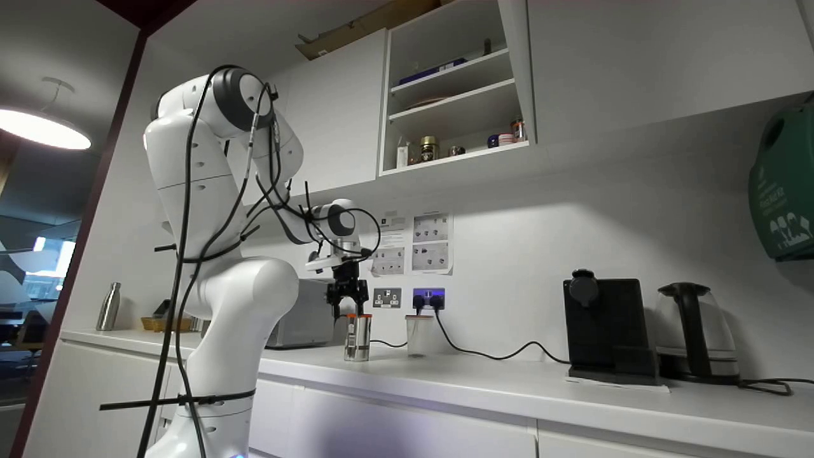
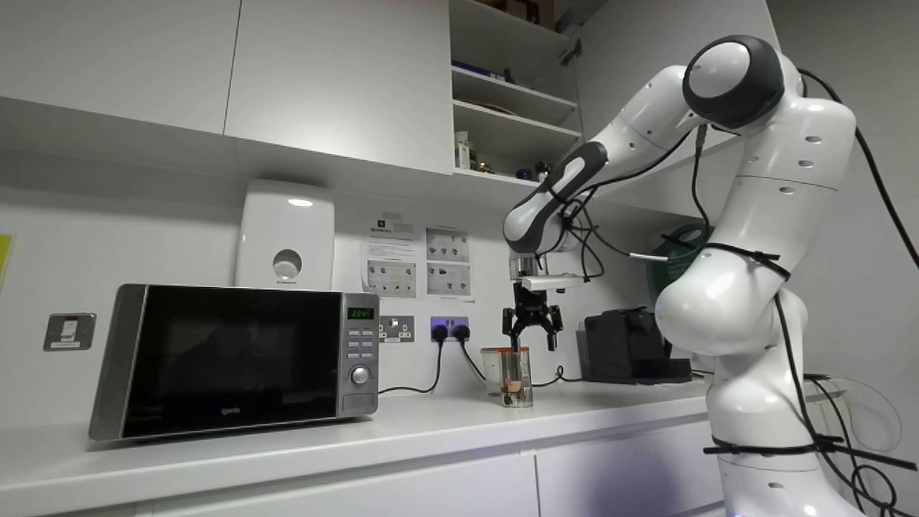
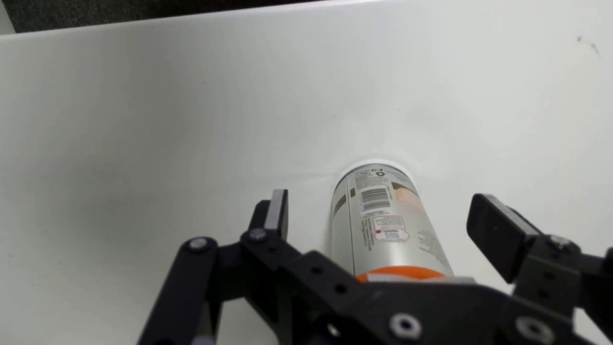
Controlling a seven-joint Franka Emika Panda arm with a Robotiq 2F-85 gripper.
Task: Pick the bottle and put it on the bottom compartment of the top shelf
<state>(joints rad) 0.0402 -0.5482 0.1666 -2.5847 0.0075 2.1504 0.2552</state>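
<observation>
The bottle (image 1: 357,340) is a silver cylinder with an orange lid, upright on the white counter. It also shows in an exterior view (image 2: 515,382) and in the wrist view (image 3: 388,220). My gripper (image 1: 348,312) points down, open and empty, its fingertips at about lid height. In the wrist view the bottle lies between the spread fingers (image 3: 383,218) without visible contact, and the gripper body hides part of the lid. The bottom compartment (image 1: 467,124) of the open white wall cabinet is above the counter and holds small jars; it also shows in an exterior view (image 2: 502,143).
A clear container (image 1: 418,336) with an orange lid stands close behind the bottle. A microwave (image 2: 244,359), a black coffee machine (image 1: 607,331) and a kettle (image 1: 696,334) stand on the counter. The cabinet's open door (image 1: 518,70) sticks out. Plugs and cables (image 1: 496,356) run along the wall.
</observation>
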